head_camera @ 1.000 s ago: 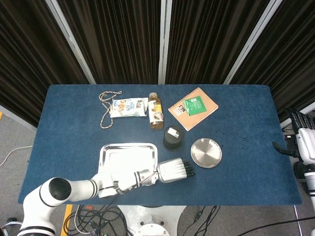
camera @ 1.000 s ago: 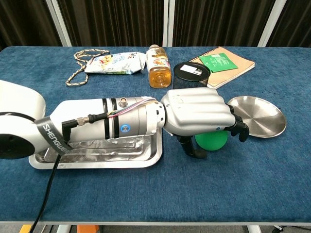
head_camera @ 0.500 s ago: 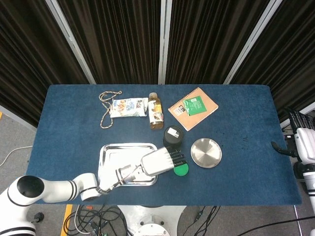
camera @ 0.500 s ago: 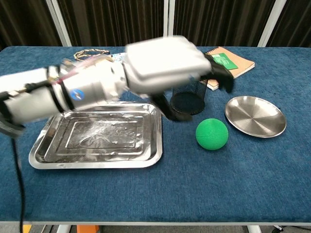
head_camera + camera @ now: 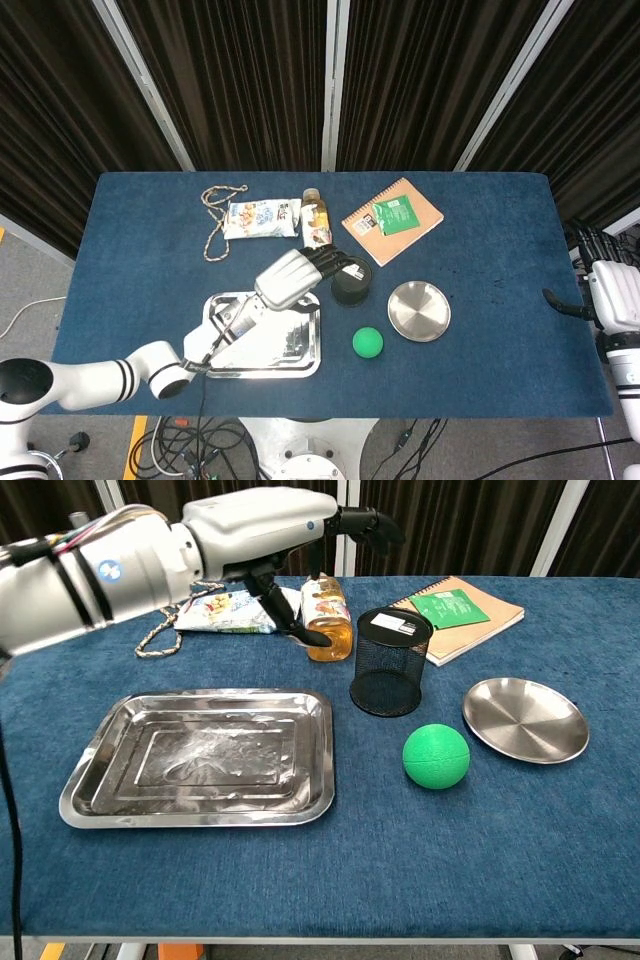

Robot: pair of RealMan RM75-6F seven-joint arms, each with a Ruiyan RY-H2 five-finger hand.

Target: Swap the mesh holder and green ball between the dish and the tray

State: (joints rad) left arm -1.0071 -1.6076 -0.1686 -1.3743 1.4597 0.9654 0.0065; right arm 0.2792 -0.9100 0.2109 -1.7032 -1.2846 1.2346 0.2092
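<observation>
The green ball [image 5: 368,343] [image 5: 436,756] lies on the blue cloth between the steel tray [image 5: 222,325] [image 5: 120,790] and the round steel dish [image 5: 419,311] [image 5: 525,720]. The black mesh holder [image 5: 351,281] [image 5: 391,675] stands upside down on the cloth just behind the ball. Tray and dish hold nothing. My left hand [image 5: 296,274] [image 5: 290,525] hovers raised above the tray's far right corner, fingers apart, holding nothing, left of the holder. My right hand [image 5: 610,290] hangs off the table's right edge, fingers extended, holding nothing.
Along the back lie a rope [image 5: 215,222] [image 5: 165,620], a snack packet [image 5: 261,217] [image 5: 232,610], a lying bottle [image 5: 317,228] [image 5: 327,620] and a notebook [image 5: 392,220] [image 5: 465,605] with a green packet [image 5: 396,214] on it.
My left hand let go of the green ball on the cloth, then rose and pulled back left to above the tray's corner. The right hand barely moved.
</observation>
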